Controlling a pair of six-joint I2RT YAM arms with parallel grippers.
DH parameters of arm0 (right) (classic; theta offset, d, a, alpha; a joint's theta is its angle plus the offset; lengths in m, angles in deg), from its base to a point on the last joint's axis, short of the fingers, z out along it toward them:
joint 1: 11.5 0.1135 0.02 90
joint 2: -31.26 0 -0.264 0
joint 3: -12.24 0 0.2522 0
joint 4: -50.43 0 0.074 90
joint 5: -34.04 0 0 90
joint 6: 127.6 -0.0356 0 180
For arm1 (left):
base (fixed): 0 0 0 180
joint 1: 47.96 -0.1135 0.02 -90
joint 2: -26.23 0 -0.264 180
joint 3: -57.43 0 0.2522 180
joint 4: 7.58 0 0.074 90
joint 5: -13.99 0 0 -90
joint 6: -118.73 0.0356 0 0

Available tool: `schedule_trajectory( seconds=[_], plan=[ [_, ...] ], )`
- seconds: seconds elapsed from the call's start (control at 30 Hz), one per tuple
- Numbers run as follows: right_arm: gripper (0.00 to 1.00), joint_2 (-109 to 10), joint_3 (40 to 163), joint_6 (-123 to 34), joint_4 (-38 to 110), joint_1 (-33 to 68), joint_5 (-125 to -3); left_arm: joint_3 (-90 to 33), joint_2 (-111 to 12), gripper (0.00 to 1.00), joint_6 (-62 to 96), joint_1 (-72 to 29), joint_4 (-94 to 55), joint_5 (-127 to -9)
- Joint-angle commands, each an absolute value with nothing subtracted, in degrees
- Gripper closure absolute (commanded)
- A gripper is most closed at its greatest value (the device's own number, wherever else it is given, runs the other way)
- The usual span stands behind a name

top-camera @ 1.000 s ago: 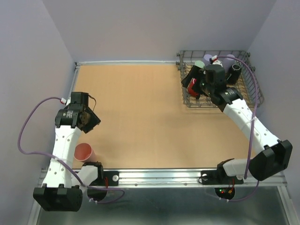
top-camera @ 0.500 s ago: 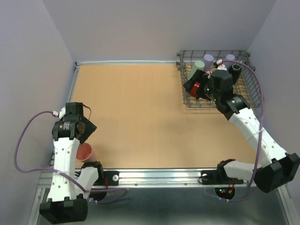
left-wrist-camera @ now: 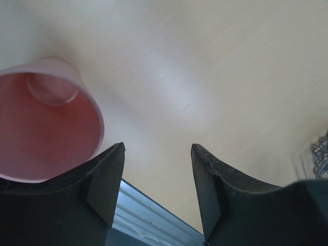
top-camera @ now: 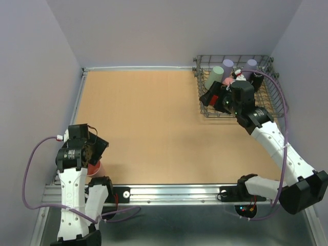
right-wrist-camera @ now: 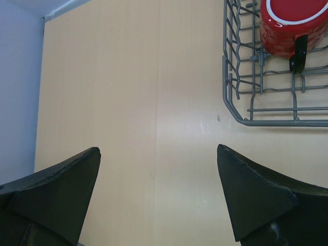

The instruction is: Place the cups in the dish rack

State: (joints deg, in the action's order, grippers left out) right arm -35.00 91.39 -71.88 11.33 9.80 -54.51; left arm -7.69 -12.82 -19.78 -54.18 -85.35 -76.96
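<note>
The dish rack (top-camera: 274, 95) stands at the far right of the table. In it I see a pale green cup (top-camera: 215, 76), two lavender cups (top-camera: 228, 64) (top-camera: 251, 63) and a pink cup (top-camera: 229, 80). The red cup (right-wrist-camera: 289, 25), white at the rim, sits in the rack's (right-wrist-camera: 256, 77) near-left corner. The black cup is partly hidden. My right gripper (top-camera: 212, 98) (right-wrist-camera: 159, 154) is open and empty, above the table just beside that corner. Another pink cup (top-camera: 95, 168) (left-wrist-camera: 46, 123) is at the near left edge. My left gripper (top-camera: 98, 147) (left-wrist-camera: 156, 148) is open, right beside it, the cup outside the left finger.
A metal rail (top-camera: 174, 192) runs along the table's near edge, just below the left gripper (left-wrist-camera: 154, 220). Purple-grey walls close in the left, far and right sides. The tan tabletop (top-camera: 148, 118) lies between the arms.
The left arm has swung back toward the near edge and come down beside the pink cup. The right gripper has drawn back from the red cup in the rack.
</note>
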Motion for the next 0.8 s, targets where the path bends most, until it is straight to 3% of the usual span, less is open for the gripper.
schedule_trajectory(
  seconds=[0.0,0.47,0.57,0.77],
  plan=[
    [0.00,-33.2,90.5,-70.6,12.6,9.6,-55.5,-9.2,-12.2,0.35,-21.8,-54.4,-86.0,-76.4],
    [0.00,-30.3,87.4,-71.5,12.5,9.9,-55.7,-12.3,-16.1,0.32,-28.3,-56.2,-85.8,-81.7],
    [0.00,-30.8,87.3,-71.7,12.6,11.0,-55.7,-13.7,-20.6,0.29,-23.2,-57.8,-85.8,-86.3],
    [0.00,-31.7,88.7,-71.0,12.7,14.2,-53.6,-18.1,-23.4,0.23,-12.1,-73.1,-85.4,-84.6]
  ],
)
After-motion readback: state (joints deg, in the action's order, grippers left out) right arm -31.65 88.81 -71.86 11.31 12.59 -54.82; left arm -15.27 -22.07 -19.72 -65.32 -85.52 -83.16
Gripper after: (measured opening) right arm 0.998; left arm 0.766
